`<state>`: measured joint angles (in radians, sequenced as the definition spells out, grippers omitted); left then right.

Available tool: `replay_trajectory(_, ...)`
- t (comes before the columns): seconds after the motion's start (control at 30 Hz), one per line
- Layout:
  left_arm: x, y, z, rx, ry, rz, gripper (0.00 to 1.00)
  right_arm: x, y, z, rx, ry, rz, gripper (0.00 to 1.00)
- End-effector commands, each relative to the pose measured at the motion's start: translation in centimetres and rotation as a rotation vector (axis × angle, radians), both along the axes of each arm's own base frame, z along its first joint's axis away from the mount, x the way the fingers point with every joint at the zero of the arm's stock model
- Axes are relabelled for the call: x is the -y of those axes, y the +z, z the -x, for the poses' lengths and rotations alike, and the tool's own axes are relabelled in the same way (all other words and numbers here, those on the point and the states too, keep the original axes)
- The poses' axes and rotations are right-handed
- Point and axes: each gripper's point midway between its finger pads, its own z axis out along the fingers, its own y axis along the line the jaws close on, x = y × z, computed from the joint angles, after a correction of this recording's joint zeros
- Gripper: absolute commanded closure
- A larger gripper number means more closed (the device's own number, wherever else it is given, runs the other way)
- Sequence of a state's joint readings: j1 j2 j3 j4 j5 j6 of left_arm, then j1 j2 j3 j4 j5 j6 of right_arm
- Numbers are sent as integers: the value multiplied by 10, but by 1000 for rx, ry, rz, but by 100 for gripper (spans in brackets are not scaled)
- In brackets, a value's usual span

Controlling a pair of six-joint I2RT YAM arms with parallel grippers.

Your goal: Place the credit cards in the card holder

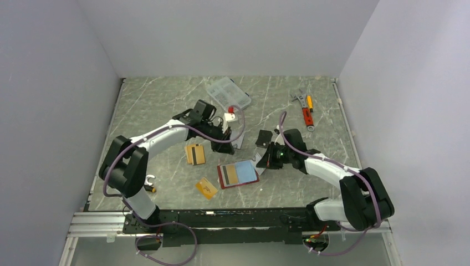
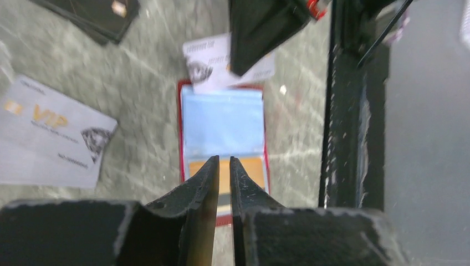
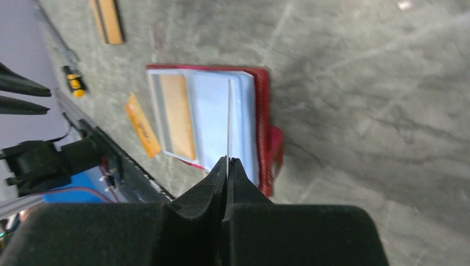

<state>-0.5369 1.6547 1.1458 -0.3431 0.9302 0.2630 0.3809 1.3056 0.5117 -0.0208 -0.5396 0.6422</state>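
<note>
The red card holder [image 1: 238, 174] lies open in the middle of the bench [image 1: 166, 105], blue side up, so cards can slide in. One orange card [image 1: 231, 175] sits in its left half. My right pincer [image 3: 227, 160] is closed tight on a silver-grey card [image 3: 229, 122]. It holds the card on its thin edge just over the holder, I think to slip it into a pocket. My left pincer [image 2: 223, 160] is a little bit open and holds nothing. It points at the holder from the upper left, maybe to steady it. Another silver card [image 2: 50, 133] lies at the left of that view.
</note>
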Motion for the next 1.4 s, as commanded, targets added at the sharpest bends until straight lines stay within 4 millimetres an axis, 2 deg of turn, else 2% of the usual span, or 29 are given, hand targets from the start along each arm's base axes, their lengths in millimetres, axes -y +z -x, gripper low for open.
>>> replay_trajectory(0.0,-29,-52,21,46,-78,-251,82,20,-14,11,-5,-33,146,100)
replay_trajectory(0.2,-35,-76,25,135,-99,-422,84,22,-16,20,-2,-22,156,100)
replay_trajectory(0.57,-44,-102,35,138,-117,-543,86,17,-15,26,10,14,134,100)
replay_trajectory(0.67,-46,-106,36,138,-117,-552,86,25,-12,22,30,-17,180,100)
replay_trajectory(0.77,-47,-107,38,134,-122,-555,87,32,1,17,71,-44,205,100)
replay_trajectory(0.9,-47,-111,41,132,-131,-559,88,26,11,15,100,-33,165,100)
replay_trajectory(1.13,-47,-117,42,127,-138,-577,89,9,7,24,76,29,77,100)
replay_trajectory(1.37,-46,-120,42,123,-140,-583,90,7,-2,29,51,54,71,100)
